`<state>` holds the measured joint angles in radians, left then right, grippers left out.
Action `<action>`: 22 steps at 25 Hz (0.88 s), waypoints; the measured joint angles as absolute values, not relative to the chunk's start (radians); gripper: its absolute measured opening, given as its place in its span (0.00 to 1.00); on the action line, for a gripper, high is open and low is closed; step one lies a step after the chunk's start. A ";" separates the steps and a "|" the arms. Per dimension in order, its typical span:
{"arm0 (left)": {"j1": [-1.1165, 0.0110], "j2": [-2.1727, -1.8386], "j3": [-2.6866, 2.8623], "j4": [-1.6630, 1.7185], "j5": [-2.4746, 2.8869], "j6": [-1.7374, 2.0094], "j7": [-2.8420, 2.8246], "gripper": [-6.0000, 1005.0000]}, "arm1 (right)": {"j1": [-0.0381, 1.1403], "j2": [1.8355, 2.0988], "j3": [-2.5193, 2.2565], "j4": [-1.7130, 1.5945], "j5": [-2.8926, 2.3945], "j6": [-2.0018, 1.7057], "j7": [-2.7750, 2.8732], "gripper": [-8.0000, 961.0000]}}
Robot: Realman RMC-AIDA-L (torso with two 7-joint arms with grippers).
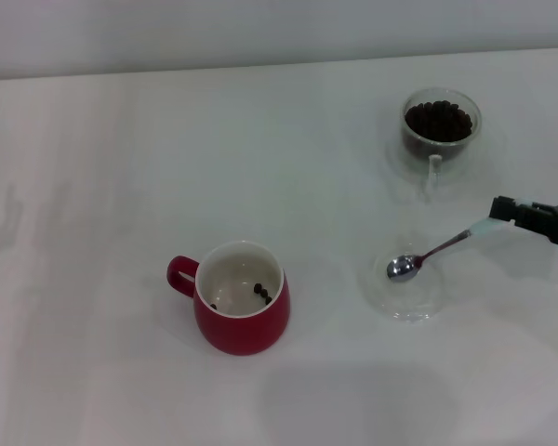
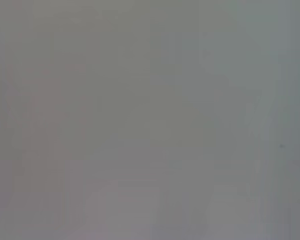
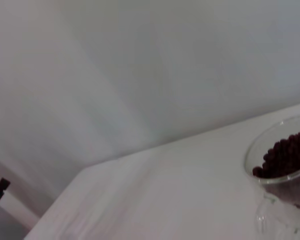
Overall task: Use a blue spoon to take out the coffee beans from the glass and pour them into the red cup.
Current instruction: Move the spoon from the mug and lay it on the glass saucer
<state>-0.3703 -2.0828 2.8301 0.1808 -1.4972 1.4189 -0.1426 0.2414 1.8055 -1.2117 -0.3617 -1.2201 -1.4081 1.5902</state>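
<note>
Nearest me on the white counter [image 1: 121,186] sits the red cup [image 1: 242,311], handle turned toward my left side, cream inside showing, and a few coffee beans [image 1: 260,293] lie on its bottom. Off to its right, the flat clear saucer [image 1: 406,286], and the shiny bowl of the blue spoon [image 1: 428,255] hangs right over it — bowl looks bare, though I can't tell whether it touches the saucer. The spoon's neck slants up and out to my right claw [image 1: 507,212], which comes in from the right edge and is closed on the pale blue handle end. Farther back on the right stands the glass [image 1: 441,124], packed with dark beans, its clear handle pointing toward me; from my right wrist its rim and the heaped beans show close at the frame's edge. My left claw doesn't show anywhere in the head view, and my left wrist camera gives only a blank grey field.
</note>
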 joint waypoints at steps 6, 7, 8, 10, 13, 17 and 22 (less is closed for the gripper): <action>-0.374 -2.081 2.830 0.180 -1.497 1.419 -0.143 0.77 | 0.243 1.812 -1.210 -0.361 -1.236 -1.407 1.596 0.16; -0.374 -2.081 2.830 0.179 -1.497 1.418 -0.143 0.77 | 0.243 1.813 -1.209 -0.361 -1.236 -1.407 1.596 0.16; -0.376 -2.081 2.830 0.179 -1.497 1.417 -0.143 0.77 | 0.243 1.813 -1.209 -0.361 -1.236 -1.407 1.596 0.16; -0.377 -2.081 2.830 0.179 -1.497 1.417 -0.142 0.77 | 0.243 1.813 -1.209 -0.360 -1.236 -1.404 1.596 0.16; -0.377 -2.082 2.830 0.179 -1.499 1.416 -0.142 0.77 | 0.243 1.813 -1.210 -0.360 -1.236 -1.401 1.597 0.16; -0.377 -2.082 2.830 0.178 -1.506 1.416 -0.141 0.77 | 0.243 1.815 -1.213 -0.358 -1.237 -1.399 1.597 0.16; -0.377 -2.082 2.830 0.178 -1.510 1.414 -0.140 0.77 | 0.249 1.816 -1.217 -0.348 -1.247 -1.399 1.605 0.16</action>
<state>-0.3774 -2.0817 2.8302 0.1779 -1.5096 1.4141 -0.1395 0.2494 1.8159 -1.2167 -0.3478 -1.2467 -1.3986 1.6046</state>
